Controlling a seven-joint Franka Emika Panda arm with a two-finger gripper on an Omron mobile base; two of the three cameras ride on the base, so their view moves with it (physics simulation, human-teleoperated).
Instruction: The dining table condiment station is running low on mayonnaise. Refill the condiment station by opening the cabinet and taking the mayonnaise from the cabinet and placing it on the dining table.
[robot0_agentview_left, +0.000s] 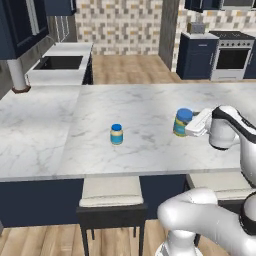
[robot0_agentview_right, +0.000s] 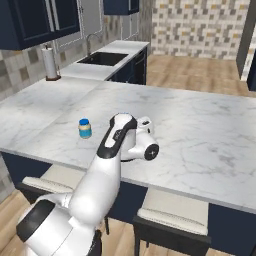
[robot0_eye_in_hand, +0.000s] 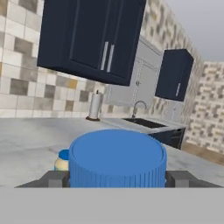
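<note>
Very large marble dining table (robot0_agentview_left: 60, 130) across the middle of both base views, navy body below, two pale-cushioned stools (robot0_agentview_left: 111, 192) tucked under its near edge. Behind it, a narrow marble counter with a dark sink (robot0_agentview_right: 102, 58) and a curved faucet (robot0_eye_in_hand: 139, 106), a paper towel roll (robot0_agentview_right: 49, 64) upright at its end near the wall. Up on the tiled wall, a navy cabinet (robot0_eye_in_hand: 89, 37) with twin silver bar handles, doors shut, plus a smaller navy cabinet (robot0_eye_in_hand: 174, 74) further along. Off at the far right of the left base view, a steel oven range (robot0_agentview_left: 231, 56). Held in the air above the table top, well in from the near edge, the mayonnaise (robot0_agentview_left: 182, 122) upright, blue lid, yellow body, blue band at the foot. Gripper (robot0_agentview_left: 187, 124) level with the jar, reaching in sideways, fingers (robot0_eye_in_hand: 56, 179) closed in on either side of it just under the big ribbed lid, gripping it. Smallest, a second blue-lidded jar (robot0_agentview_left: 116, 134) with a teal lower half, alone on the marble, well apart from the mayonnaise toward the sink side.
</note>
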